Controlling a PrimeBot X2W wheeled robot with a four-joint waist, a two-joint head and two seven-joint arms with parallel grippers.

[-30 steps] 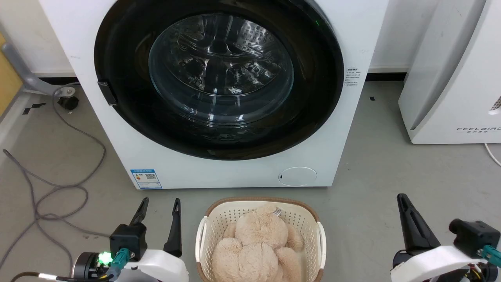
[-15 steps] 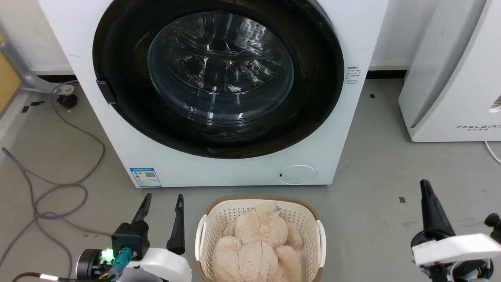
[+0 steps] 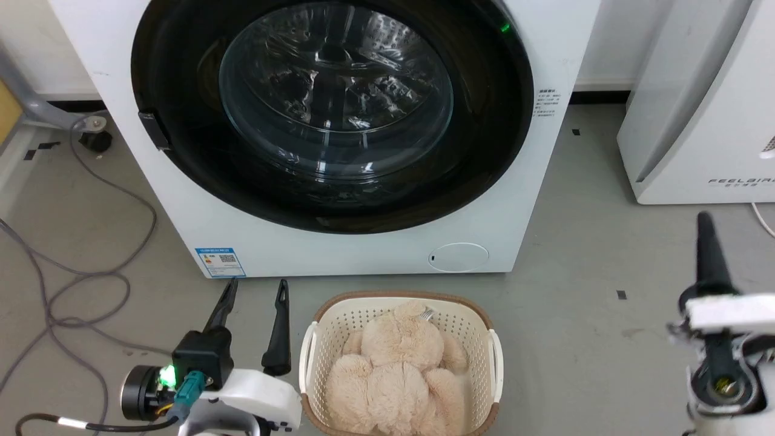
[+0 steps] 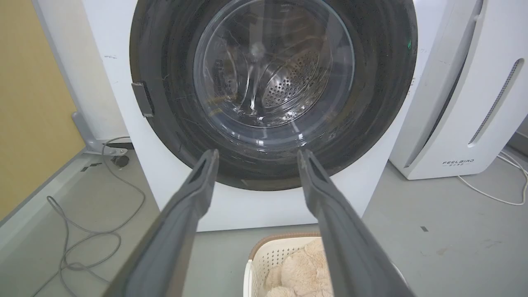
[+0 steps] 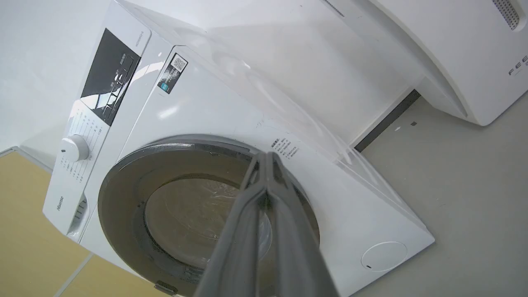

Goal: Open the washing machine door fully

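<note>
Washing machine door (image 3: 333, 109) takes up the upper middle of the head view. It sits flush in the white machine front, and its top edge is cut off by the frame. Far left, grey cables (image 3: 79, 266) loop across the floor. The door's small black tab (image 3: 152, 130) is on its left edge. Lower left, the left gripper (image 3: 257, 283) has its fingers spread wide with nothing between them. Bottom middle there's a cream basket (image 3: 491, 357) with a beige plush toy (image 3: 393, 363) stuffed in it. The bottom is cropped and I can't make out the toy's face. At the right edge, the right gripper (image 3: 704, 221) is edge-on, but the right wrist view shows its fingers pressed together, empty.
</note>
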